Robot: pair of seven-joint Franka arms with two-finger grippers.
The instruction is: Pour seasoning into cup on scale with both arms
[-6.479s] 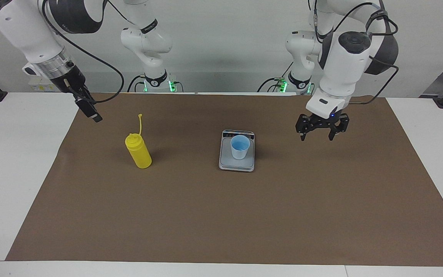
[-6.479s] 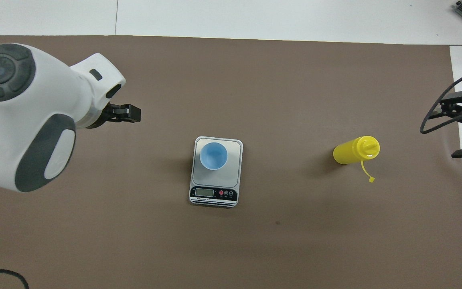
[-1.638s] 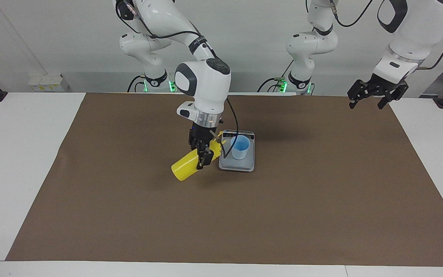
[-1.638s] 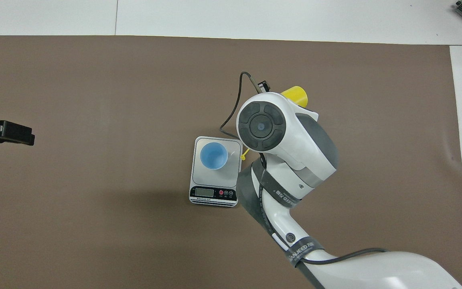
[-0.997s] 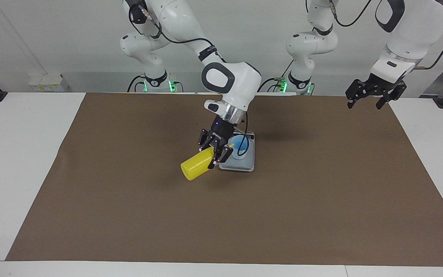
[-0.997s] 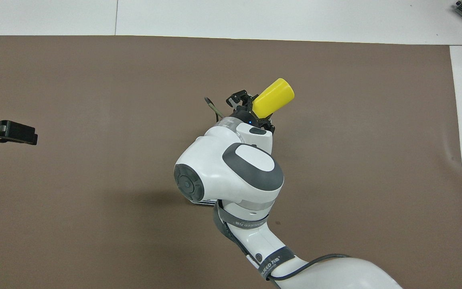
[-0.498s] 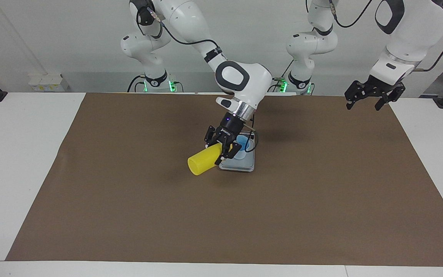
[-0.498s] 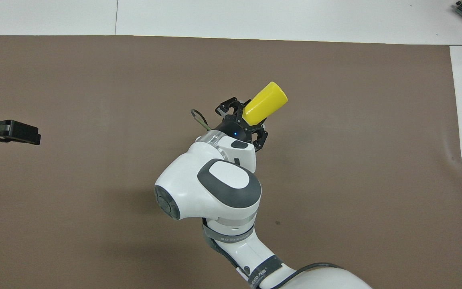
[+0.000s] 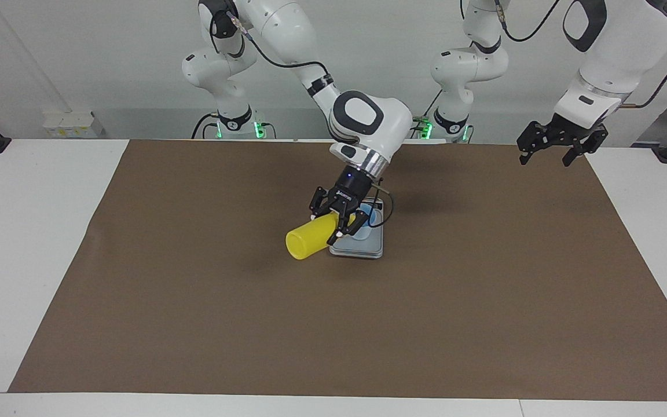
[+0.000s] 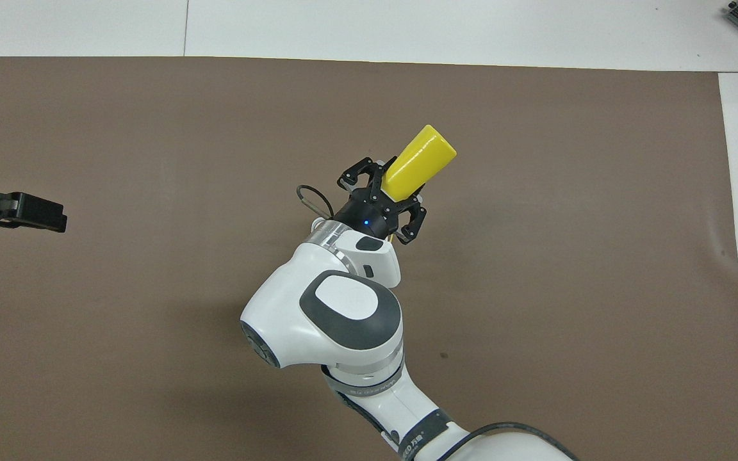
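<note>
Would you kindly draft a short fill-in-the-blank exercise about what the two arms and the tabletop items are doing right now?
1. The right gripper is shut on the yellow squeeze ____.
2. The bottle is tipped with its nozzle toward the light blue ____.
3. The cup stands on the kitchen ____.
4. The left gripper, waiting over the mat's edge, is ____.

Missing words: bottle; cup; scale; open

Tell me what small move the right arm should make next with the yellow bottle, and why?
Probably tip the yellow bottle a little further, nozzle downward. The right gripper holds it tilted over the blue cup on the scale, its base raised only slightly. The left gripper waits.
</note>
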